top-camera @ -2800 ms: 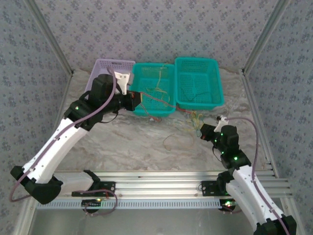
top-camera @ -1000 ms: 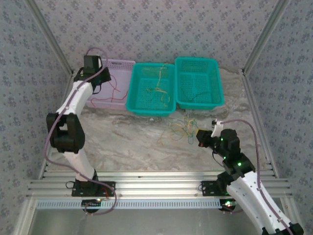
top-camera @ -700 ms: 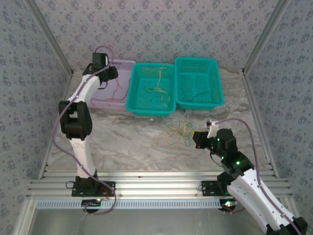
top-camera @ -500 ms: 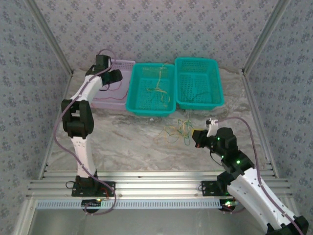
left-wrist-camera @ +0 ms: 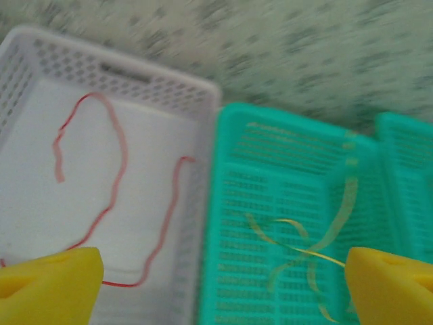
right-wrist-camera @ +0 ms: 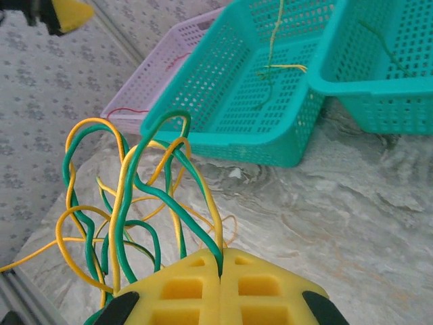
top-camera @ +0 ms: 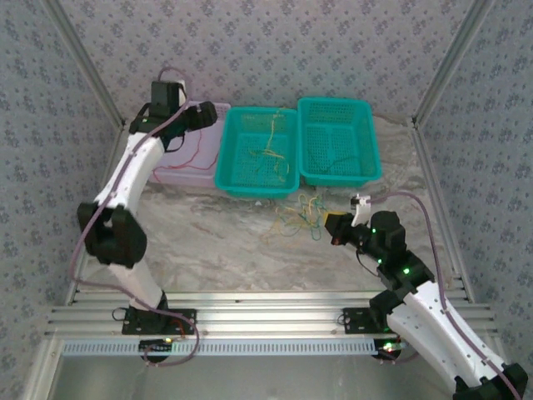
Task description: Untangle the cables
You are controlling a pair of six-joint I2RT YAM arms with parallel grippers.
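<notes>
My right gripper (right-wrist-camera: 221, 263) was pinched shut on a bunch of green and yellow cables (right-wrist-camera: 128, 196), over the table (top-camera: 216, 250), midway between its near and far edges. My left gripper (left-wrist-camera: 223, 272) was wide open, holding nothing, over the purple basket (left-wrist-camera: 196, 88) at the far left corner, where a red cable (left-wrist-camera: 116, 159) lay.

Wallpaper (top-camera: 266, 50) in grey-blue with small flowers covers the walls at 9, 12 and 3 o'clock. The table top (top-camera: 225, 250) looks like pale marble with brown veins. At 6 o'clock silver aluminium rails (top-camera: 266, 312) run across. The light is soft and even.
</notes>
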